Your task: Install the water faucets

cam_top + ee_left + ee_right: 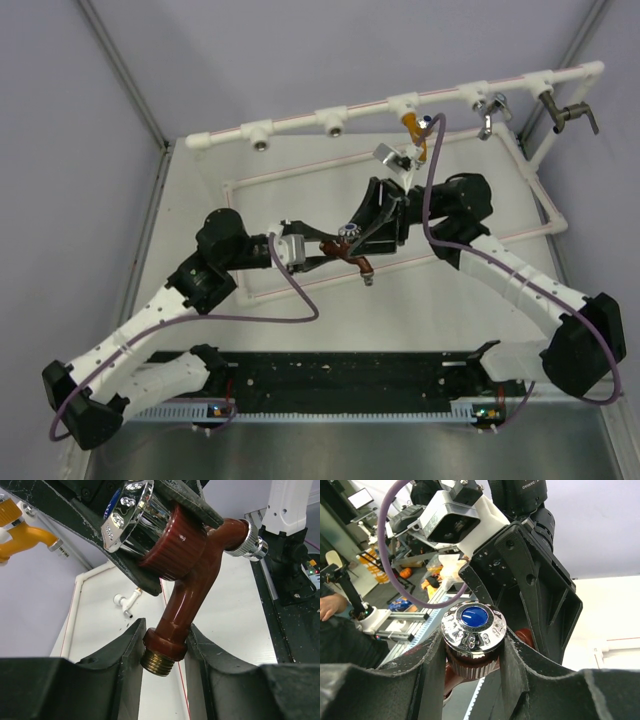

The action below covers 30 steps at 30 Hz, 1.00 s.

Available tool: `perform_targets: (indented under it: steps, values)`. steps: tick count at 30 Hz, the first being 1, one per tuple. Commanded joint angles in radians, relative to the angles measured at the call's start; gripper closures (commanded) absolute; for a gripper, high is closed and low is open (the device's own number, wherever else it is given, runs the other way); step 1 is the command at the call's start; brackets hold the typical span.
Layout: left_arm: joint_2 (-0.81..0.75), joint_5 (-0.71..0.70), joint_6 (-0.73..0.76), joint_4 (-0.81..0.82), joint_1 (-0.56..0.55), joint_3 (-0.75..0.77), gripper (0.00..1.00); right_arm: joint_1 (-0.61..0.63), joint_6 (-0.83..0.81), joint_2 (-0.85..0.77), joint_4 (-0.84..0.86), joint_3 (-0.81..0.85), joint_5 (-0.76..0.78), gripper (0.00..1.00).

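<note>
A reddish-brown faucet [348, 257] with a chrome knob and silver tip hangs above the table's middle, held by both grippers. My left gripper [333, 252] is shut on its stem just above the brass threaded end [159, 661]; in the left wrist view the gripper [162, 647] has a jaw on each side of the stem. My right gripper [354, 233] is shut on the chrome knob with a blue cap [474, 624]; in the right wrist view the gripper [472, 652] pinches it from both sides. I cannot make out a white faucet for certain.
The white pipe frame [300, 122] crosses the back with tee sockets. An orange faucet [412, 126], a silver one [490, 112] and a dark one [572, 112] hang from it. A small white fitting [126, 601] lies on the table. Thin frame rails [300, 172] border the mat.
</note>
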Motion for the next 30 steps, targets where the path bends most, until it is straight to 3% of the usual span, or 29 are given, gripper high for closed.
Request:
perform_targets:
  steps: [1, 5, 10, 16, 20, 30]
  values:
    - [-0.017, -0.054, 0.020, 0.025, -0.004, 0.042, 0.97, 0.008, 0.011, 0.008, 0.074, 0.052, -0.018, 0.92]
    - [-0.034, -0.232, 0.037, -0.035, -0.007, 0.061, 1.00, -0.013, -0.136, -0.007, -0.177, 0.075, 0.007, 0.47]
    - [-0.064, -0.493, 0.071, -0.164, -0.023, 0.096, 1.00, -0.047, -0.548, -0.104, -0.747, 0.168, 0.252, 0.22]
    - [-0.081, -0.681, 0.103, -0.215, -0.102, 0.111, 1.00, -0.029, -0.653, -0.204, -0.850, 0.124, 0.598, 0.17]
    - [-0.070, -0.764, 0.098, -0.233, -0.144, 0.139, 1.00, 0.048, -0.759, -0.241, -0.877, 0.080, 0.834, 0.16]
    - [-0.046, -0.841, 0.081, -0.242, -0.184, 0.177, 1.00, 0.096, -0.775, -0.242, -0.807, 0.023, 0.834, 0.27]
